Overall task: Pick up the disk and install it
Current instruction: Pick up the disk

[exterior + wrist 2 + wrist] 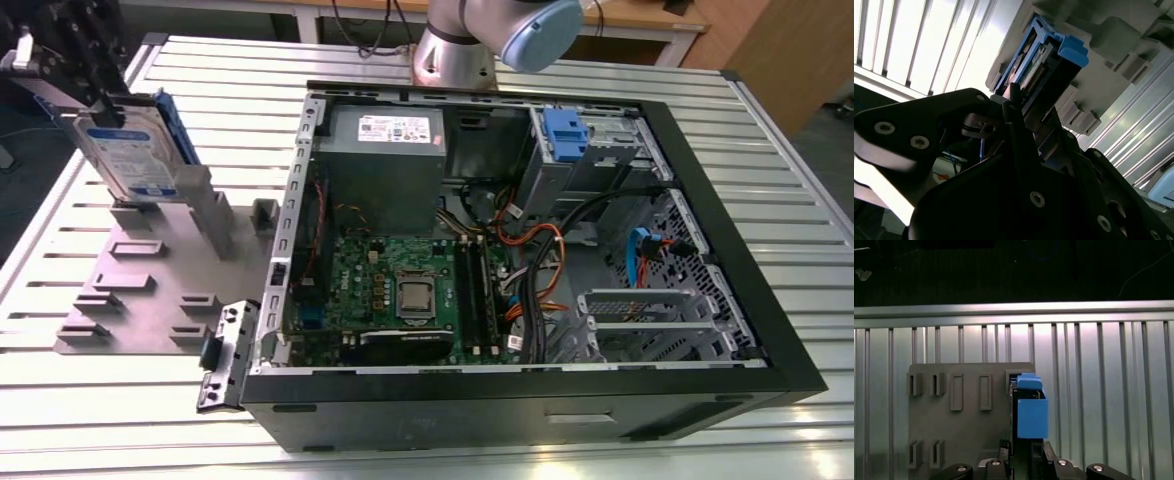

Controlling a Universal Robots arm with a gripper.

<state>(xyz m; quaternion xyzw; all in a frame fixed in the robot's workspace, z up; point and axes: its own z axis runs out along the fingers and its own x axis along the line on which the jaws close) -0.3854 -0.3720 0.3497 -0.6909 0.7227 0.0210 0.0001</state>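
One slatted metal table (pixel 787 150) carries everything, and the biggest thing on it is an open black case (pixel 534 415), lying on its side with its board, cables, grey power supply (pixel 380 150) and a cage (pixel 587 140) with a blue latch exposed. On the exterior view's left of the case lies a flat grey plate (pixel 134 290) with low slotted holders. Beyond the case's far wall stands the arm (pixel 461 50). The disk (pixel 127 150) is over the far corner of the plate, well apart from the case, standing on edge and leaning a little. The gripper (pixel 91 100) sits at its upper end, with its jaws closed onto the disk from both flat sides. The disk is a flat silver slab with a white-and-blue label facing the camera and a blue rail along the side nearer the case. In the first wrist view the disk (pixel 1031 415) shows edge-on, with its blue front edge outward and the plate (pixel 969 435) behind it. The gripper (pixel 1026 462) covers its near end there. In the second wrist view the blue-edged disk (pixel 1054 55) runs out from between the dark fingers (pixel 1019 130). Whether its lower end rests in a holder or hangs clear of the plate cannot be told. The picture's edge cuts off the gripper's top in the exterior view.
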